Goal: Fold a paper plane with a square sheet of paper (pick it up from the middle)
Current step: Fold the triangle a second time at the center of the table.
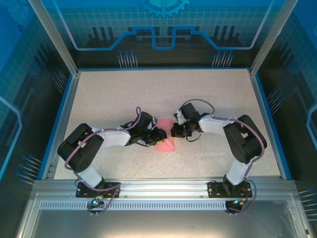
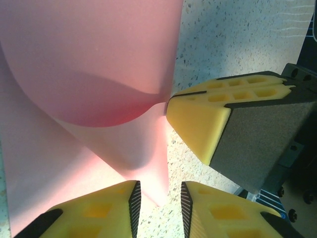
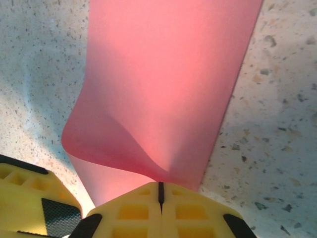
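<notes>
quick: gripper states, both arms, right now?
Left gripper: open, fingers apart, nothing clamped.
Right gripper: closed, pinching the square sheet of paper.

The paper point(image 1: 165, 141) is plain pink-red with no marks, paler where light falls on it and deeper rose in the shade of its curl. The table point(image 1: 163, 94) is off-white, speckled with fine dark and brown flecks, and its rim point(image 1: 58, 124) is blue. The left gripper point(image 2: 158, 198) and right gripper point(image 3: 160, 191) are bright yellow, with black cross-hatched pads point(image 2: 134, 203). The arms point(image 1: 116, 138) are black and white. The back wall point(image 1: 163, 20) is blue, with a pale grid and cyan line patterns. The frame point(image 1: 163, 186) is silver.
</notes>
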{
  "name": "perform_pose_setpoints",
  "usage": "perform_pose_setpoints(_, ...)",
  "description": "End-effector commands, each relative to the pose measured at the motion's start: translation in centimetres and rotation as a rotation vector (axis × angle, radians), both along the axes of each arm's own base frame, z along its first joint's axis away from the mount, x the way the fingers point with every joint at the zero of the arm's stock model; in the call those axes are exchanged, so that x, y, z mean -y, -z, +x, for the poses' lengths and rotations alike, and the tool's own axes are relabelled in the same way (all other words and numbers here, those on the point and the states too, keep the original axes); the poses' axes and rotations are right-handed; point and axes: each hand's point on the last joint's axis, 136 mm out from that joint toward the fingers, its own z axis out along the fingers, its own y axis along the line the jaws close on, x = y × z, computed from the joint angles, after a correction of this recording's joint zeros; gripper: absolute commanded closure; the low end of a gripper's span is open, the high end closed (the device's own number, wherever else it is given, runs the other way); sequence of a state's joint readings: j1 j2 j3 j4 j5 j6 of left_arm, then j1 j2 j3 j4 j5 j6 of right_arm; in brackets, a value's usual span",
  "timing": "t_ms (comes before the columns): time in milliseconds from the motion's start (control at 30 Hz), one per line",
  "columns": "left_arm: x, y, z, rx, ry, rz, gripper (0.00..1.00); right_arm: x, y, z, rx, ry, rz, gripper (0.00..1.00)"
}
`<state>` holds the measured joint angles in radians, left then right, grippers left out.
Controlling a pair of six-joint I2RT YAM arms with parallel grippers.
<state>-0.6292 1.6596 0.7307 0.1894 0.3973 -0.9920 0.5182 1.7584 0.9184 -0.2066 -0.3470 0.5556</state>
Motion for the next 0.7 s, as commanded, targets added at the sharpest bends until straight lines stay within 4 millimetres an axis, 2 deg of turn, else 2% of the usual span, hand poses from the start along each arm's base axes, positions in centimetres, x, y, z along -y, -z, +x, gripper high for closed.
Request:
perform_pose_setpoints(0, 0.8, -1.0, 0.3, 0.029, 0.035, -0.025, 0.7, 0.2, 0.3, 0.3, 0.0, -0.004, -0.027, 0.95)
perform_pose_setpoints(200, 1.3, -1.5, 0.7, 0.046, 0.046, -0.046, 0.71, 0.4, 0.5, 0.2, -0.003, 0.001, -0.036, 0.96)
perform_pose_setpoints(667, 2.0, -0.5, 1.4, 0.031, 0.055, -0.034, 0.73, 0.7, 1.0, 0.2, -0.011, 0.009, -0.056, 0.95)
